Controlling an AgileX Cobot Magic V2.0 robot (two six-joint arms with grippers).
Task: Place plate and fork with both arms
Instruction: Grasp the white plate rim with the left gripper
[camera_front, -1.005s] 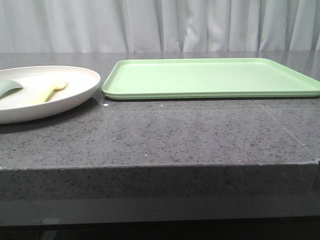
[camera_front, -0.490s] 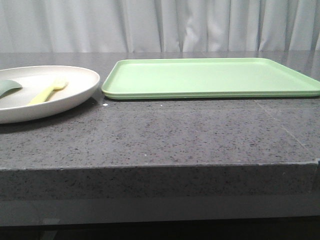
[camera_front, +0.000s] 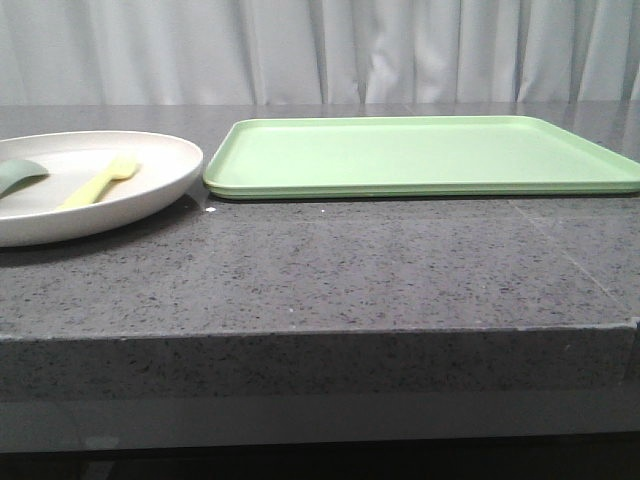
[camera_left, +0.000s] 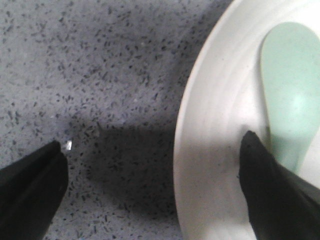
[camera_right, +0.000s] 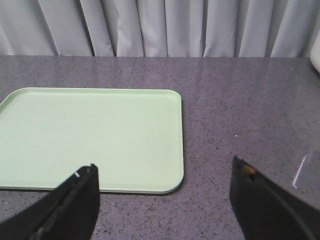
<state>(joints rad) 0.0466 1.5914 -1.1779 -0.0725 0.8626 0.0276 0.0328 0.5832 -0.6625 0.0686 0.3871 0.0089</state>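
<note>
The cream-white plate (camera_front: 160, 180) lies on the dark stone table at the far left. The pale yellow fork (camera_front: 100, 182) lies inside it, beside a teal-green spoon-like utensil (camera_front: 20, 175). Neither gripper shows in the front view. In the left wrist view my left gripper (camera_left: 152, 141) is open and straddles the plate's rim (camera_left: 210, 130). One finger (camera_left: 275, 195) is over the plate's inside next to the teal utensil (camera_left: 292, 85), the other (camera_left: 30, 190) is over the table outside. The fork is out of that view. My right gripper (camera_right: 164, 165) is open and empty above the tray's near corner.
A flat light green tray (camera_front: 420, 155) lies on the table right of the plate, also in the right wrist view (camera_right: 90, 135). The table's front edge (camera_front: 320, 335) runs across the front view. A grey curtain hangs behind. A white object (camera_right: 316, 62) shows at the right wrist view's edge.
The plate has shifted slightly to the right, and the fork and teal utensil with it. The tray has not moved.
</note>
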